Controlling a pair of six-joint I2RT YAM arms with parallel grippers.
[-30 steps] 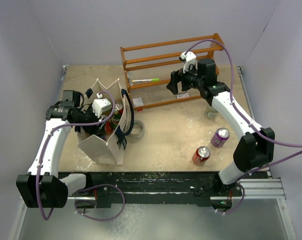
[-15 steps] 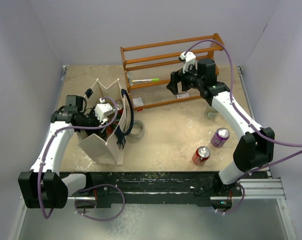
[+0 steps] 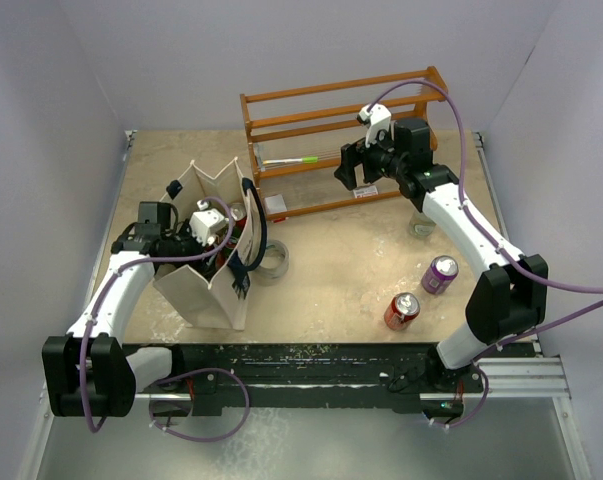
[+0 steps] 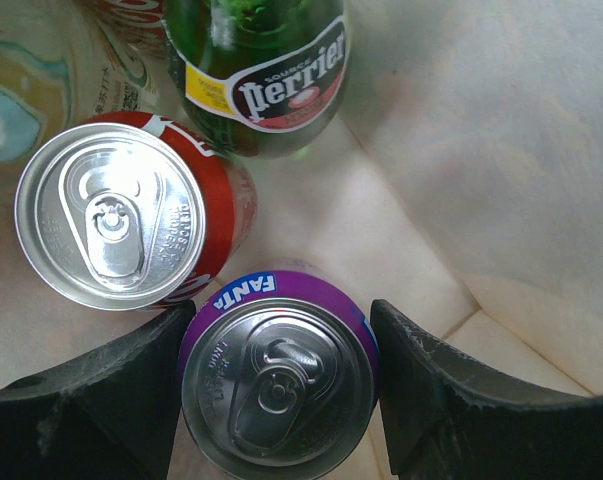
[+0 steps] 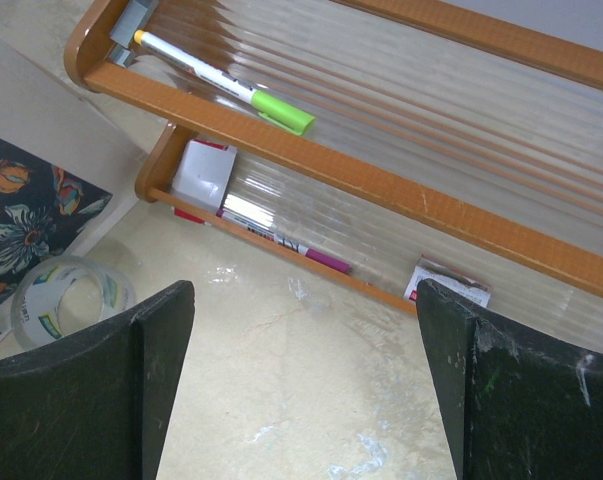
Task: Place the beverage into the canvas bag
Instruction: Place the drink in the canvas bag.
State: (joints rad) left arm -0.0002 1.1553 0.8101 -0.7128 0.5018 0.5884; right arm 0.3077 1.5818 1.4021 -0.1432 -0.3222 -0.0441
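Overhead sees all — left wrist close inside canvas bag (image 4: 501,150), right facing rack (image 5: 381,180).

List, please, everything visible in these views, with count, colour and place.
canvas bag: one, cream with navy handles, table's left side
Fanta can: one, purple, inside the bag
red cans: two, inside the bag, one beside the Fanta can
Perrier bottle: one, green, inside the bag
loose purple can: one, table's right side
loose red can: one, near the purple one
tape roll: one, clear, right of the bag
wooden rack: one, orange-brown, far side
markers: two, white, one green cap, one purple cap, on the rack
left gripper: inside the bag, closed on the Fanta can
right gripper: open, before the rack
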